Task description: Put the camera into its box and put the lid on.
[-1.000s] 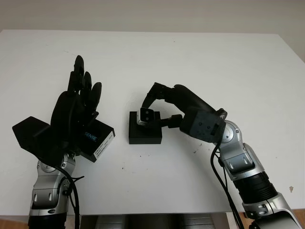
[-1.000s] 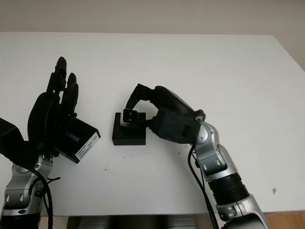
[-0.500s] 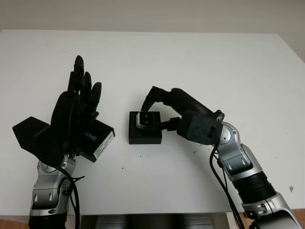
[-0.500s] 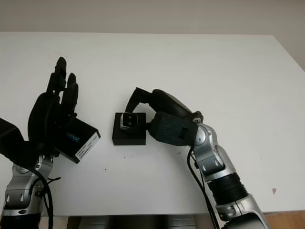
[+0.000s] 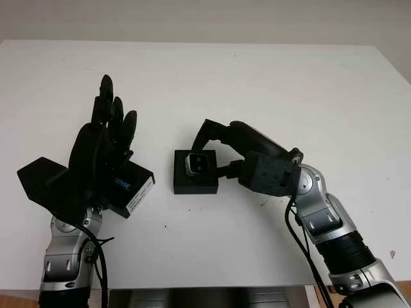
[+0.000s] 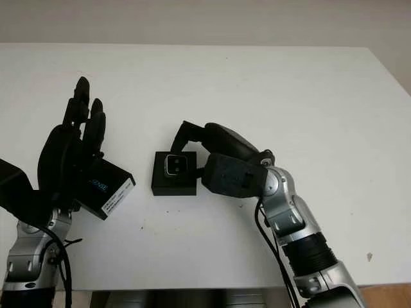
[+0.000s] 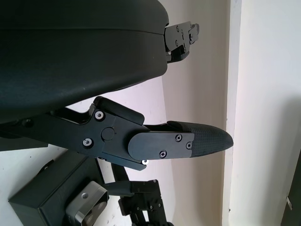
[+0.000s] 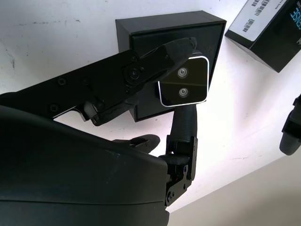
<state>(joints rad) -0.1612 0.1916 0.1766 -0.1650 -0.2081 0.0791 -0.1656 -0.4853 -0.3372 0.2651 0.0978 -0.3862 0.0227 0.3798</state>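
Fingers of the right hand (image 5: 207, 151) clamp the camera (image 5: 196, 162) over the box (image 5: 195, 172), mid-frame. It should seat squarely before release. The left hand (image 5: 103, 151), open, hovers above the lid (image 5: 131, 188) at lower left.

Right hand (image 5: 221, 149) gripping, left hand (image 5: 96, 160) seemingly raised.

The raised black left hand (image 5: 103, 151) hides much of the black printed lid (image 5: 131, 188). Its label text is too small to read. The black three-finger right hand (image 8: 181, 99) covers part of the silver-edged camera (image 8: 184, 82).
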